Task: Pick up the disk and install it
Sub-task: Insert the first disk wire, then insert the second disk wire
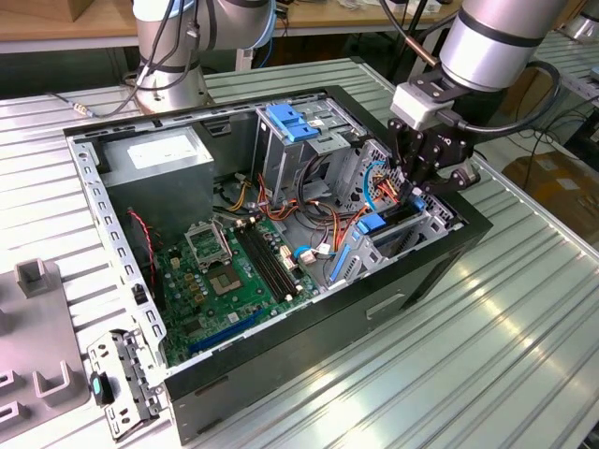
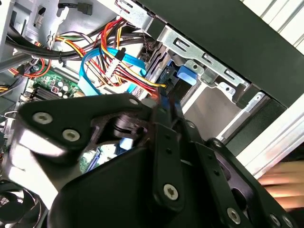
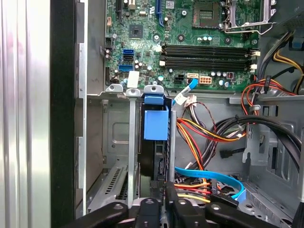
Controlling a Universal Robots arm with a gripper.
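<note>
Seated the disk (image 3: 154, 137) edge-on in the drive cage (image 1: 426, 220), 3 o'clock in the case (image 1: 281, 234); gripper (image 1: 418, 182) fingers closed on its end; squareness with the rails required.

No print can be read here. The white sticker (image 1: 161, 152) on the grey power-supply box (image 1: 154, 159) carries lines of text too small to make out in the exterior view. The motherboard (image 3: 180, 42) bears small white markings and a white tag (image 3: 133, 78) in the first wrist view, none of them legible. The blue plastic piece (image 3: 156, 124) standing in the drive bay is plain, with no lettering showing.
</note>
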